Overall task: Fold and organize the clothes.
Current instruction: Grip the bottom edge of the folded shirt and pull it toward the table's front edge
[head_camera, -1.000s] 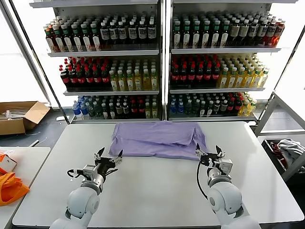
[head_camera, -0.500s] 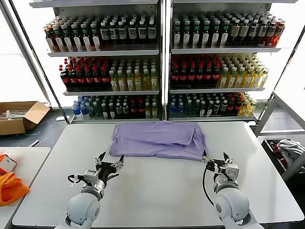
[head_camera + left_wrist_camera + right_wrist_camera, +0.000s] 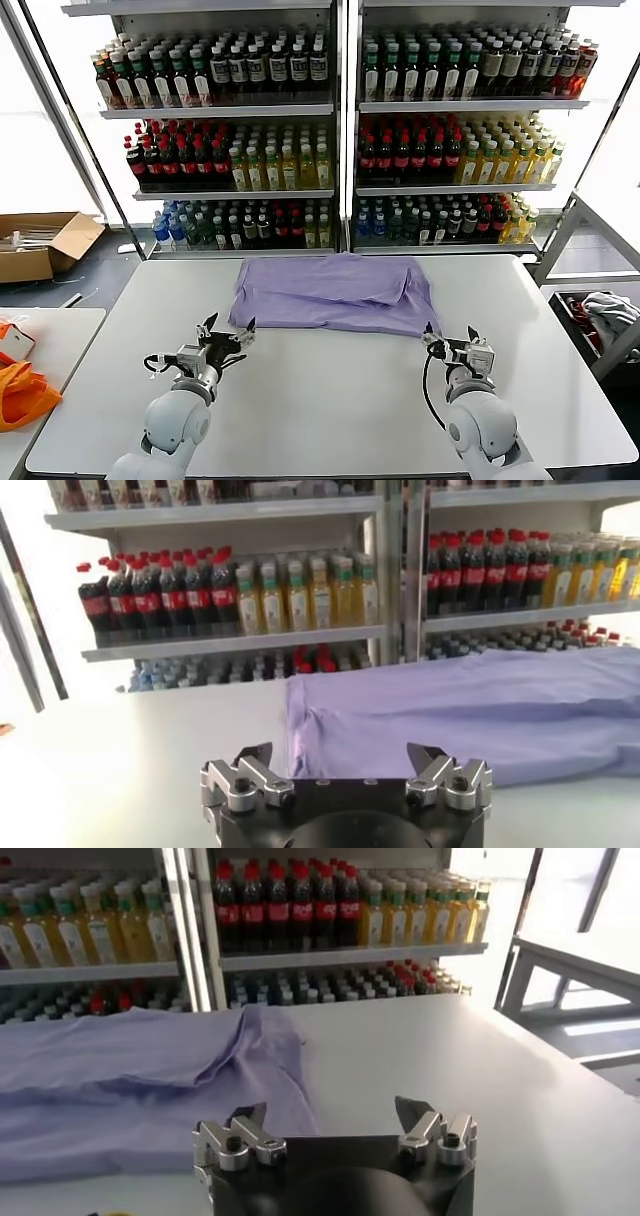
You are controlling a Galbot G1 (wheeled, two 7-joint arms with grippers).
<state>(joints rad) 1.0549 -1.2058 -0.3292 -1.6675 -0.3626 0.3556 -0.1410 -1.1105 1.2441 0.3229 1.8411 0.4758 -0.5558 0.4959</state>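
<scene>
The lavender T-shirt (image 3: 335, 292) lies folded into a wide band at the far middle of the white table (image 3: 330, 400). No print shows. My left gripper (image 3: 229, 329) is open and empty, just in front of the shirt's near left corner. My right gripper (image 3: 450, 336) is open and empty, just beside the shirt's near right corner. In the left wrist view the shirt (image 3: 470, 720) lies just beyond the open left gripper (image 3: 340, 753). In the right wrist view the shirt (image 3: 130, 1088) lies ahead of the open right gripper (image 3: 331, 1111).
Shelves of bottled drinks (image 3: 330, 130) stand behind the table. A second white table (image 3: 40, 330) with an orange bag (image 3: 20, 392) is at the left, a cardboard box (image 3: 40, 245) on the floor beyond it. A grey-white cloth bundle (image 3: 605, 310) lies at the right.
Both grippers drew back from the shirt's near edge toward me over the last second, then edged slightly forward again. They stay open. The shirt has not moved.
</scene>
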